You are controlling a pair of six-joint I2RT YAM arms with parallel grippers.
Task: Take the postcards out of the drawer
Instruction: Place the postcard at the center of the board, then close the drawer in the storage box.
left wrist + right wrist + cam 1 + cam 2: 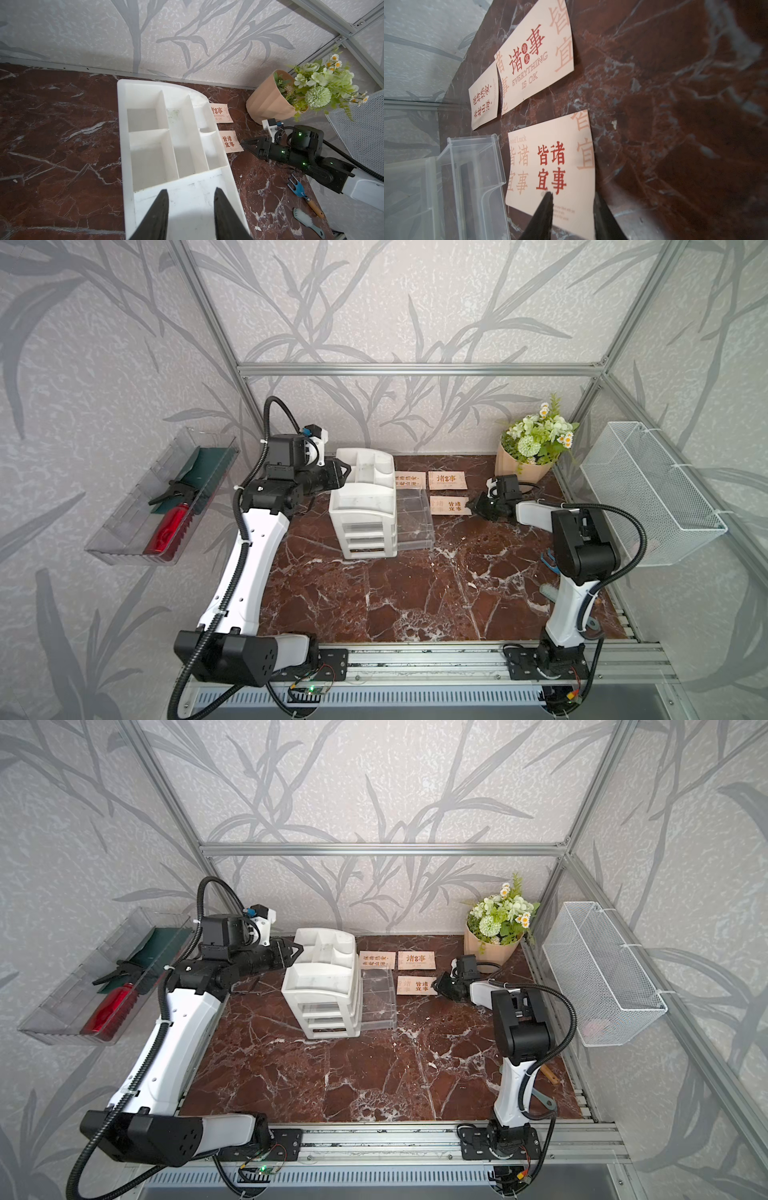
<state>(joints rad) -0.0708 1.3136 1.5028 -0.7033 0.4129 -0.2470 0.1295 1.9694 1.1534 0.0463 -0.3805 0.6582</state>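
In both top views the three postcards [447, 480] [416, 960] lie flat on the bench [415, 593], out of the drawer [413, 522]. They sit between the organizer [361, 506] and the flower pot [523, 466], two side by side toward the back wall and the front card [449, 506] nearer the camera. The clear drawer stands pulled out of the organizer, just beside the cards. The right claw [471, 506] sits low at the front card's outer edge. The left claw [343, 475] meets the organizer's top on the side away from the drawer.

In the left wrist view the left claw [191, 191] is released, jaws parted over a flat white ledge of the organizer [122, 124] with nothing between them. Two postcards [230, 142] show past the organizer, and the right claw [244, 143] points at the corner of the nearer one. A blue fork [297, 187] and a brush [307, 220] lie on the bench by the right arm.

In the right wrist view the right claw [573, 194] is released, its jaws apart. One fingertip [548, 199] is over the front card's [550, 166] printed face and the other is at its edge; the card lies flat, ungripped. The other two postcards [535, 62] lie just beside each other beyond it. The drawer's [473, 166] corner is beside the front card.
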